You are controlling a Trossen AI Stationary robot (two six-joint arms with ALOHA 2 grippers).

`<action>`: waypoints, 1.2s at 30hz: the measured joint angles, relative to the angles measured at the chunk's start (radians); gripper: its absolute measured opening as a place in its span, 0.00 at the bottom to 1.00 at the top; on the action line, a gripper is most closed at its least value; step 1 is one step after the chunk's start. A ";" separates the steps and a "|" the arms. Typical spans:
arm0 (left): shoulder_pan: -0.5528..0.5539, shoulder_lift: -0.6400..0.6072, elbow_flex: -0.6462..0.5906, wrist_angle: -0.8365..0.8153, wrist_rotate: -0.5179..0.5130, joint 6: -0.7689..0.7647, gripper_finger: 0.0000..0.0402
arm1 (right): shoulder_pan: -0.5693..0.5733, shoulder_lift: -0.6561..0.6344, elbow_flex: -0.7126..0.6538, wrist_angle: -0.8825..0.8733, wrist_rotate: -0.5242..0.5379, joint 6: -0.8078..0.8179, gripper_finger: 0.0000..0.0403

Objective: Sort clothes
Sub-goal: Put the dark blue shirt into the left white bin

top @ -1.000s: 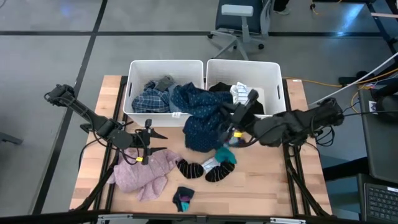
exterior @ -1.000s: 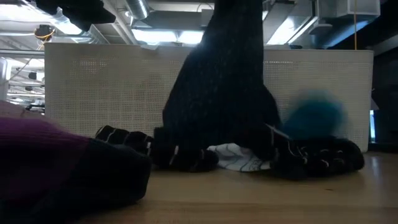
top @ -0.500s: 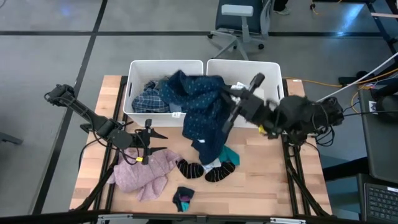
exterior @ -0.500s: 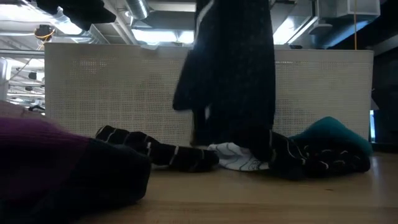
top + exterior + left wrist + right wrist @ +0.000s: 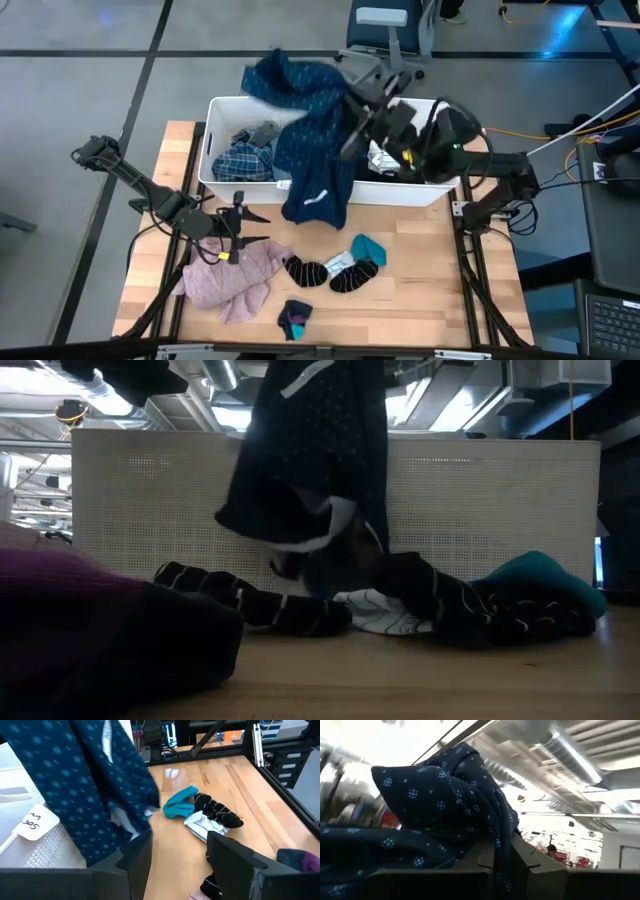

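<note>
Lifted higher and swung back since a second ago, the navy dotted cloth (image 5: 312,135) now hangs over the two white bins rather than trailing on the table.

Right gripper (image 5: 352,103) fingers are clenched on the cloth's upper folds above the seam between the left bin (image 5: 222,185) and the right bin (image 5: 448,135); the cloth's tail drapes down across the bins' front wall, its hem clear of the wooden table (image 5: 420,290). Left gripper (image 5: 243,233) hovers with fingers spread and empty just beside the pink fuzzy top (image 5: 232,277), which lies on the table's left front. Blue plaid shirt (image 5: 243,160) sits inside the left bin. Striped dark socks (image 5: 320,270), a teal piece (image 5: 365,248) and a small dark piece (image 5: 293,319) lie on the table, near each other.
</note>
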 joint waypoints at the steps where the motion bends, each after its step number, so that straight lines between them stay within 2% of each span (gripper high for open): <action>1: 0.002 0.000 0.000 0.003 -0.001 0.000 0.45 | -0.017 0.012 0.001 0.036 -0.003 0.015 0.06; 6: 0.017 0.000 0.000 0.006 0.000 0.000 0.45 | -0.094 0.081 0.001 0.073 -0.060 0.072 0.06; 12: 0.022 0.000 0.000 0.001 -0.001 0.019 0.45 | -0.176 0.208 0.001 0.042 -0.062 0.169 0.06; 21: 0.022 0.000 0.000 -0.026 -0.001 0.020 0.45 | -0.250 0.407 -0.001 -0.120 -0.055 0.195 0.06; 25: 0.022 0.000 0.000 -0.029 -0.001 0.020 0.45 | -0.262 0.445 -0.001 -0.188 -0.052 0.200 0.07; 29: 0.022 0.000 0.000 -0.029 -0.001 0.022 0.45 | -0.268 0.447 -0.001 -0.274 -0.062 0.288 0.17; 32: 0.022 0.000 0.000 -0.029 -0.001 0.022 0.45 | -0.268 0.446 -0.001 -0.341 -0.061 0.350 0.30; 36: 0.022 0.000 0.000 -0.031 -0.001 0.017 0.45 | -0.256 0.429 0.000 -0.427 -0.043 0.332 0.49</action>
